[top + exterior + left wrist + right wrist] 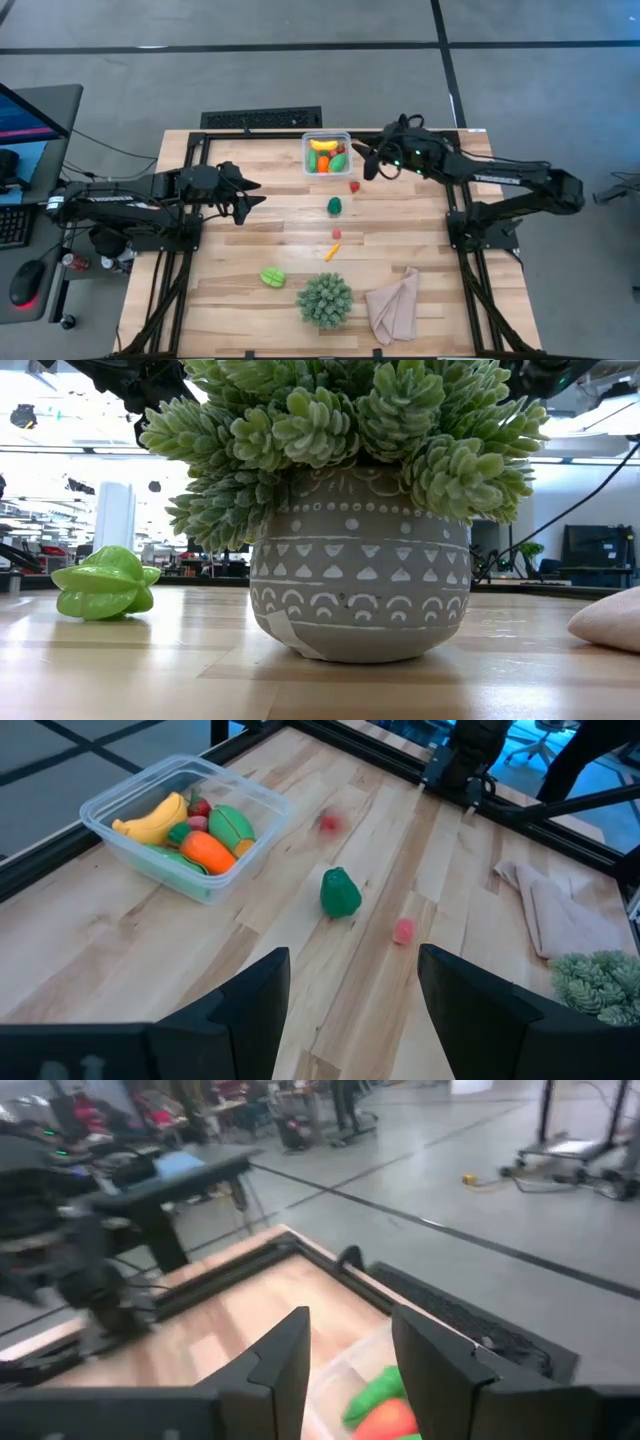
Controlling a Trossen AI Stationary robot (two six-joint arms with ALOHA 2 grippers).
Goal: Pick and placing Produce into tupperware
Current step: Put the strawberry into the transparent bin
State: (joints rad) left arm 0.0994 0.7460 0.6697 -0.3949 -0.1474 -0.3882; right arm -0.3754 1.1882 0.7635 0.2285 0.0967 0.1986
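R gripper hangs just beside the tupperware, fingers apart w/ nothing between them; the clear tub sits right past its fingertips, holding banana, carrot & green pcs. L gripper well back from tub, fingers spread wide, empty. Ahead of its tips: green pepper, two red berries.

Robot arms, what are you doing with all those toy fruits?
Two robot arms are packing toy produce into a clear tupperware. It already holds a banana, a carrot and some green pieces. The right gripper hovers beside the box, its fingers open and empty. The left gripper waits open over the table's left side. A green pepper, red berries and a green star fruit still lie on the table.
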